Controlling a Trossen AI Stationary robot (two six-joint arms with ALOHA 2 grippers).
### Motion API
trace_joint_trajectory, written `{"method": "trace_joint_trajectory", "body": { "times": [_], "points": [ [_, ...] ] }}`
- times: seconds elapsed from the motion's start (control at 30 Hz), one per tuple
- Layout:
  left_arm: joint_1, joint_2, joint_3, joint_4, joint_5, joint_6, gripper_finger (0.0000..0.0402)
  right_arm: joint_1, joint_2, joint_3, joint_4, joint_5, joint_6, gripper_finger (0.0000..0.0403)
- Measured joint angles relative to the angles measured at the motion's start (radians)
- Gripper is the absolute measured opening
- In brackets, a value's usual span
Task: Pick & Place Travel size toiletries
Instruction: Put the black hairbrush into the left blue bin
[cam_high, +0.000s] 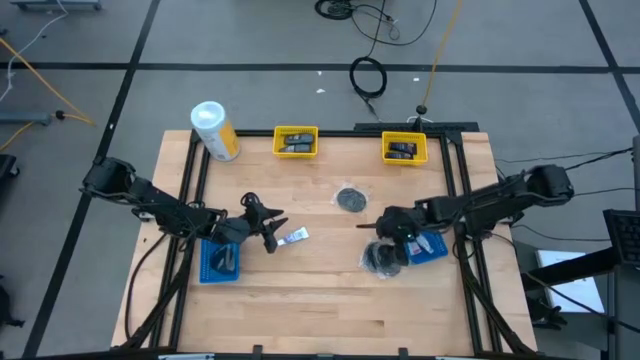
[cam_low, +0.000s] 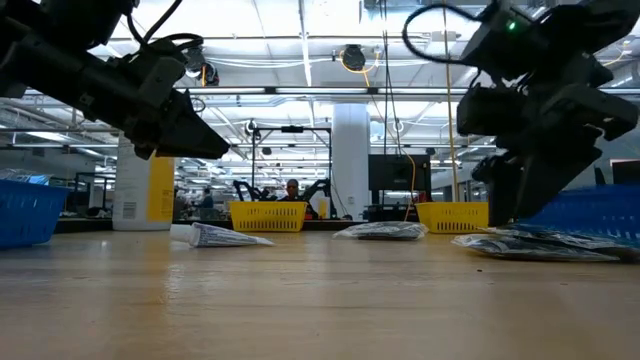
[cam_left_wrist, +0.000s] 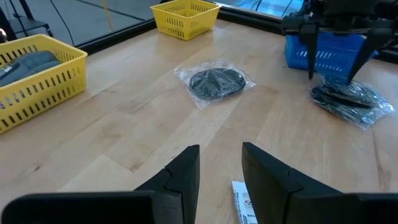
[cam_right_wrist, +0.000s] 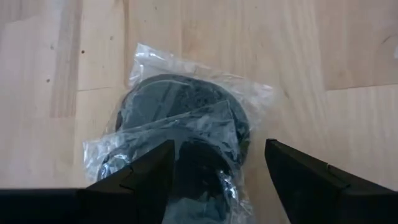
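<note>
**Tools open over toiletries at mid-table**

Toiletries lie spread around the wrapped disc at the centre of the table, which serves as landmark. The left tool hangs on the left-arm side of that disc, fingers parted, directly above the white mini tube; the tube's end shows between the fingers in the left wrist view. The right tool stands on the near side of the landmark disc, toward the right arm, fingers spread wide over two more dark discs in clear wrap, which overlap one another. No contact with the wrap is discernible. A blue tray sits just beside those discs. Two yellow trays stand beyond the landmark at the far table edge, each holding dark items. A second blue tray sits under the left arm.
</note>
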Motion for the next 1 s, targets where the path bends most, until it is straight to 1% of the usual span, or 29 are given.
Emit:
{"method": "trace_joint_trajectory", "body": {
  "times": [0.13, 0.23, 0.3, 0.4, 0.63, 0.67, 0.73, 0.87, 0.93, 1.0],
  "points": [
    [0.0, 0.0, 0.0, 0.0, 0.008, -0.001, 0.012, -0.009, 0.052, -0.001, 0.009, -0.073, 0.001, 0.0218],
    [-0.002, 0.0, 0.0, 0.0, 0.008, -0.001, 0.012, 0.007, 0.076, 0.0, 0.021, -0.079, -0.016, 0.0197],
    [-0.002, 0.0, 0.0, 0.0, 0.008, -0.003, 0.012, 0.014, 0.077, 0.0, 0.023, -0.079, -0.029, 0.0176],
    [-0.002, 0.0, 0.0, 0.0, 0.009, -0.003, 0.012, 0.018, 0.061, 0.0, 0.037, -0.076, -0.045, 0.0135],
    [-0.002, 0.0, 0.0, -0.001, 0.01, -0.003, 0.012, 0.018, -0.013, -0.002, 0.002, -0.074, -0.103, 0.0016],
    [-0.002, 0.0, 0.0, -0.001, 0.014, -0.003, 0.012, 0.018, -0.031, -0.002, -0.01, -0.073, -0.103, 0.0009],
    [-0.001, 0.0, 0.0, -0.001, 0.046, -0.003, 0.012, 0.018, -0.077, -0.002, -0.028, -0.066, -0.093, 0.0009],
    [0.006, 0.0, 0.0, 0.001, 0.165, -0.002, 0.012, 0.037, -0.175, -0.002, 0.015, 0.02, -0.11, 0.0011],
    [0.015, 0.0, 0.0, 0.026, 0.224, 0.016, 0.012, 0.058, -0.208, -0.01, 0.1, 0.091, -0.138, 0.0004],
    [0.022, 0.0, 0.0, 0.113, 0.257, 0.025, 0.012, 0.085, -0.22, -0.036, 0.263, 0.163, -0.163, 0.0002]
  ]
}}
